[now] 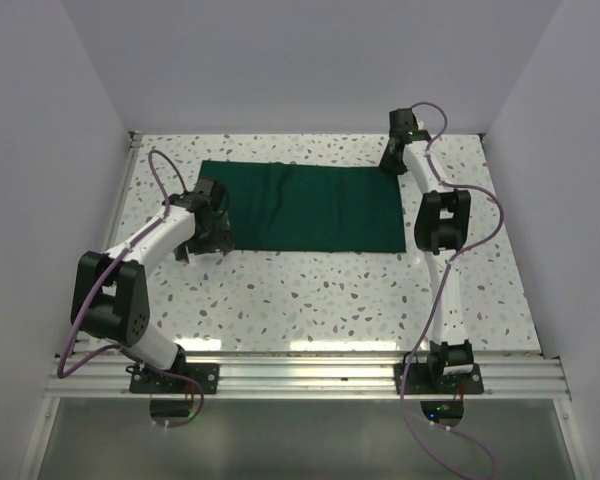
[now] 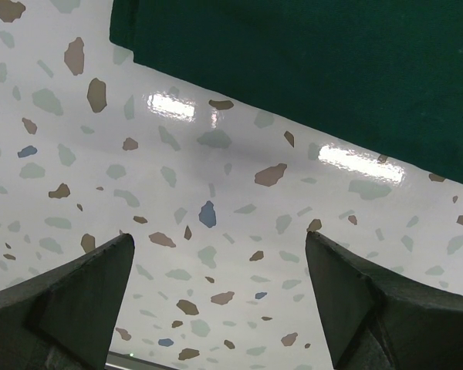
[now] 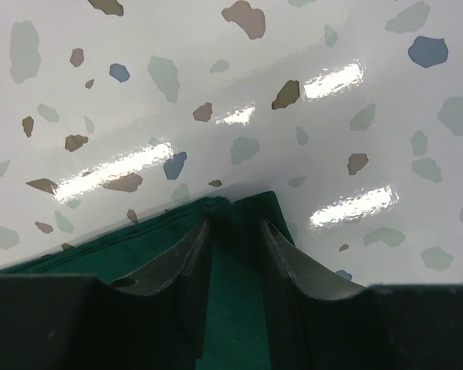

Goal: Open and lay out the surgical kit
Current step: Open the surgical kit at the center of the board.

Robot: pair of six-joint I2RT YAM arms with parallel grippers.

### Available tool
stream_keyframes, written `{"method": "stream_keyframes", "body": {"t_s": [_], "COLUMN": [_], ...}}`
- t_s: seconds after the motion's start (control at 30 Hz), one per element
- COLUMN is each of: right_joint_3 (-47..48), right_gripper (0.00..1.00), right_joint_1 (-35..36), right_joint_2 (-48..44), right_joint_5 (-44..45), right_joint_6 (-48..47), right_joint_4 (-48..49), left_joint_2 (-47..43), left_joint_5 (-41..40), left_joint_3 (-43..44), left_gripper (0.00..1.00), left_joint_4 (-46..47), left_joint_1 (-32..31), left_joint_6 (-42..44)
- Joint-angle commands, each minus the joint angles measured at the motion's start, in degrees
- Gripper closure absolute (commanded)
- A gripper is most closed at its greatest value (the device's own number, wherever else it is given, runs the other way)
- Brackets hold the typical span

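Dark green cloth wrap lies flat, far centre of the speckled table. Right gripper is closing around its far right corner. Left gripper stands wide, empty, beside the near left corner.

One green cloth wrap, one left pincer, one right pincer

Both the left arm and the right arm are being shown as white tubular links joined by bulky black joint housings. A purple cable is being carried in loops along each arm down to a black base plate. A small green light is being displayed at the right wrist. The left gripper and the right gripper are being seen with dark, matte, wedge-shaped fingers, the right pair faintly scratched.
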Motion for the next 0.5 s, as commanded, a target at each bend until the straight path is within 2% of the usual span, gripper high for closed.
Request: {"method": "stream_keyframes", "body": {"t_s": [0.0,0.27,0.47], "right_joint_3": [-0.8,-4.1,-4.8], "right_gripper": [0.66,0.66,0.77], "right_joint_1": [0.2,0.3,0.9], "right_joint_2": [-1.9,-7.4,-6.6], "right_joint_5": [2.3,4.5,4.2], "right_joint_6": [-1.4,-2.5,-2.2], "right_joint_4": [-1.2,-1.2,-1.8], "left_joint_2": [-1.2,-2.9,-3.6], "left_joint_5": [-1.1,-0.8,-1.0], "left_joint_3": [1.0,-1.0,-1.8], "left_gripper": [0.04,0.04,0.04], "left_joint_4": [-0.3,0.8,0.9], "left_joint_1": [-0.2,-0.2,-0.2], "left_joint_6": [-0.6,0.0,0.9]}}
